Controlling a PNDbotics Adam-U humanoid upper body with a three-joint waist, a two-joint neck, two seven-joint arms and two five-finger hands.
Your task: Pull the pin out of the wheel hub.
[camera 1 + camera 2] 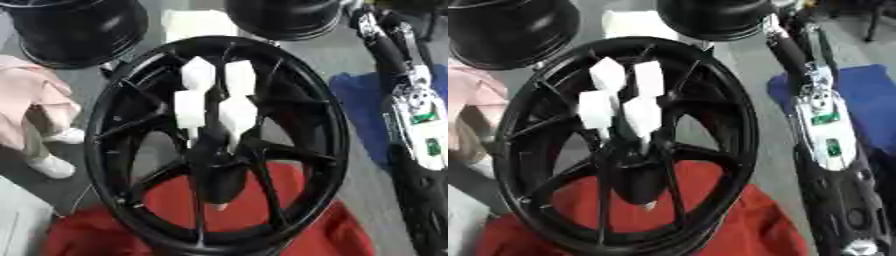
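Grey floor runs behind our work, with a blue cloth (363, 100) on the right and a red cloth (175, 200) spread under the near part. On the red cloth we see a black wheel (219, 145) with thin spokes, filling the middle of both views. At its hub (214, 150) sits a cluster of four white blocks (214, 97), with gaps between them and standing over the centre; we cannot tell which piece is the pin. Two more black wheels lie at the far side, one far left (74, 27) and one far middle (284, 17). Our right arm (820, 125) comes down the right side, black and silver with green marks. Only our right hand shows in both views, its fingers mostly open. A person in pink (31, 95) stands at the left edge, apart from the wheel.
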